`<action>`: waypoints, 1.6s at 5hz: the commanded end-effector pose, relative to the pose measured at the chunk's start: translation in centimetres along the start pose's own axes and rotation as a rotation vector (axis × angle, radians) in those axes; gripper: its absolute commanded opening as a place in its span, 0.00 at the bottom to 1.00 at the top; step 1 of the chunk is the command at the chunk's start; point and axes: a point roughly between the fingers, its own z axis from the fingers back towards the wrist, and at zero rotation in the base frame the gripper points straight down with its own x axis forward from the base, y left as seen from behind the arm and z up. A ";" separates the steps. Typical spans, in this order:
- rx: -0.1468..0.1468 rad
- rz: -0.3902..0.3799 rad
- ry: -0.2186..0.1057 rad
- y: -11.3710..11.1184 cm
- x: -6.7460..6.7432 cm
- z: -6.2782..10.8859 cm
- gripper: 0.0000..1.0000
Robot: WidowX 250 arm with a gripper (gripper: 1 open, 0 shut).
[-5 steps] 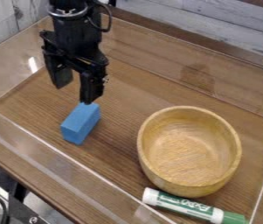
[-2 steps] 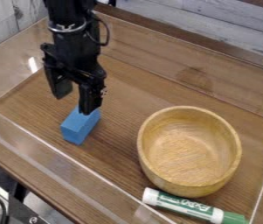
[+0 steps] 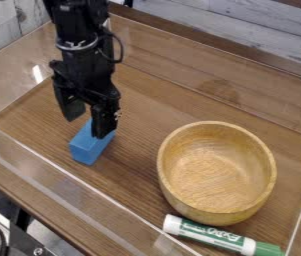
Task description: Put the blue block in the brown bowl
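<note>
Seen from one camera: dark wood-grain table [image 3: 180,90] inside clear low walls. At about ten o'clock from the middle of the view, black gripper [image 3: 87,120] pointing straight down, jaws spread wide, two dark fingers [image 3: 103,122] hanging apart with open space between them and nothing clamped. Directly below, toward seven o'clock of the fingertips, the blue block [image 3: 91,147] lying flat on the wood, long axis slanting from upper right to lower left. One fingertip overlapping the block's upper end in the view; actual touch impossible to tell from this angle. Nothing lifted, block resting fully on the table. At four o'clock from the block, well apart from it, the brown bowl [image 3: 217,212]: round, shallow, pale wooden grain, thick rim, upright and holding nothing. At six o'clock of the bowl, just beside its near rim, green-and-white marker [image 3: 224,238] lying on its side, running toward the lower right corner. Cables trailing up the black arm [image 3: 81,30] toward twelve o'clock, out of the top edge. Block outside the bowl, on the left half of the table, under the wide-open claw.
</note>
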 end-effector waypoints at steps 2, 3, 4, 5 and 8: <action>0.003 -0.007 -0.048 0.9 0.5 0.0 1.00; -0.002 -0.007 -0.058 1.1 0.6 -0.1 1.00; -0.007 -0.007 -0.068 1.3 0.7 -0.4 1.00; -0.011 -0.007 -0.076 1.3 0.7 -0.5 1.00; -0.022 -0.006 -0.098 1.4 0.7 -0.6 1.00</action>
